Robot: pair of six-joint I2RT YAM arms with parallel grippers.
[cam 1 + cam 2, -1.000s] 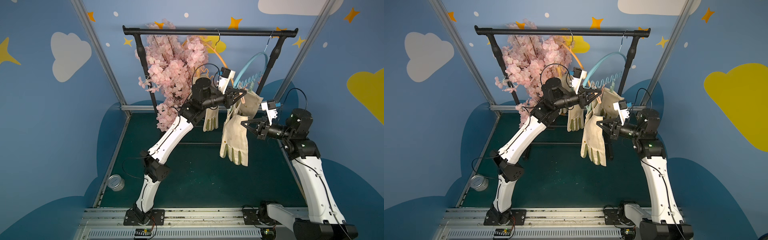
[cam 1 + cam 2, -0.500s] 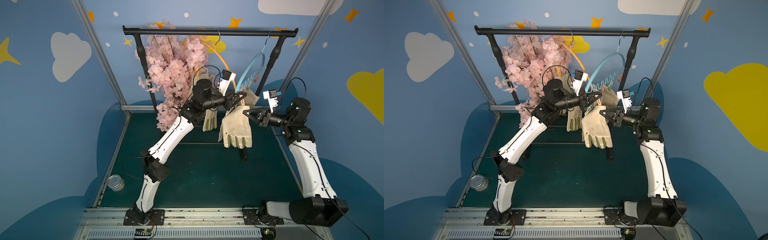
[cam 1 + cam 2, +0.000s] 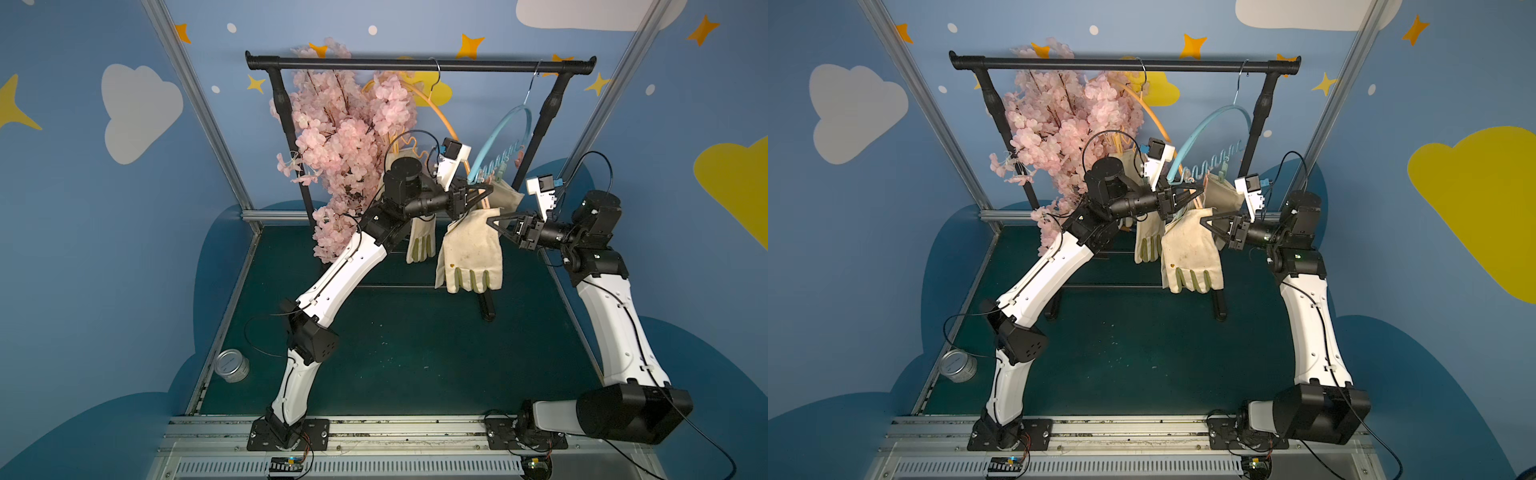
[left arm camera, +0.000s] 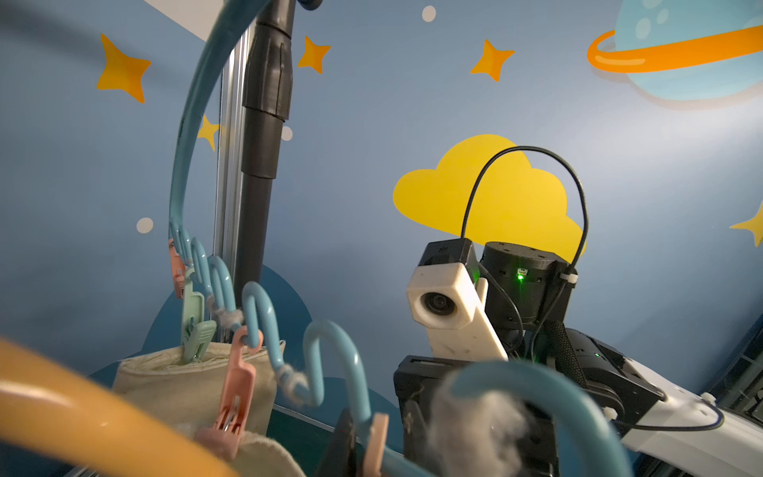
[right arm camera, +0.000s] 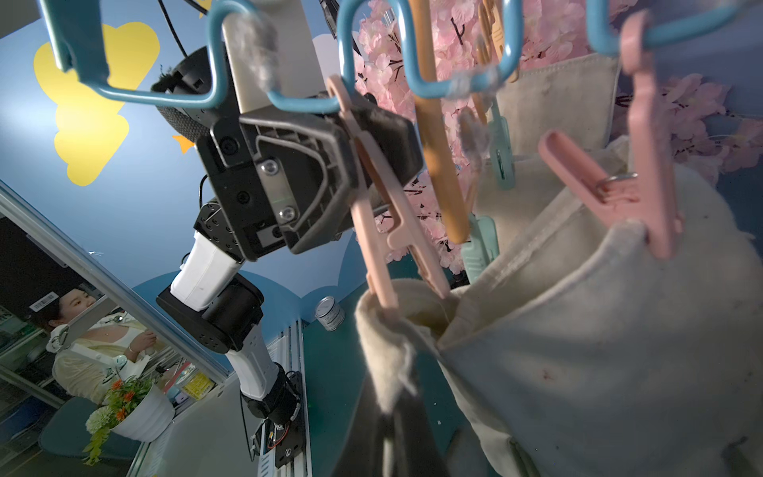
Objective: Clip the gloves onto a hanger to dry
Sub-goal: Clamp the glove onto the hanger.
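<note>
In both top views my right gripper (image 3: 495,220) (image 3: 1204,222) is shut on the cuff of a cream glove (image 3: 471,249) (image 3: 1192,253), whose fingers hang down. It holds the cuff just under the blue hanger (image 3: 498,137) (image 3: 1204,124). My left gripper (image 3: 484,195) (image 3: 1198,192) is shut on a pink clip (image 5: 384,206) of that hanger. In the right wrist view the clip's mouth stands spread over the cuff's edge (image 5: 388,326). Two more gloves hang clipped: one on the blue hanger (image 3: 505,199), one behind my left arm (image 3: 420,243).
A black rail (image 3: 415,64) carries the blue hanger, an orange hanger (image 3: 436,108) and a pink blossom branch (image 3: 345,145). The rack's foot (image 3: 488,305) stands on the green mat under the gloves. A tin can (image 3: 232,365) sits at the mat's left edge.
My right gripper has risen and drawn the glove's cuff up to the pink clip; the glove now hangs straighter, fingers down. My left gripper has stayed on the clip, closing slightly.
</note>
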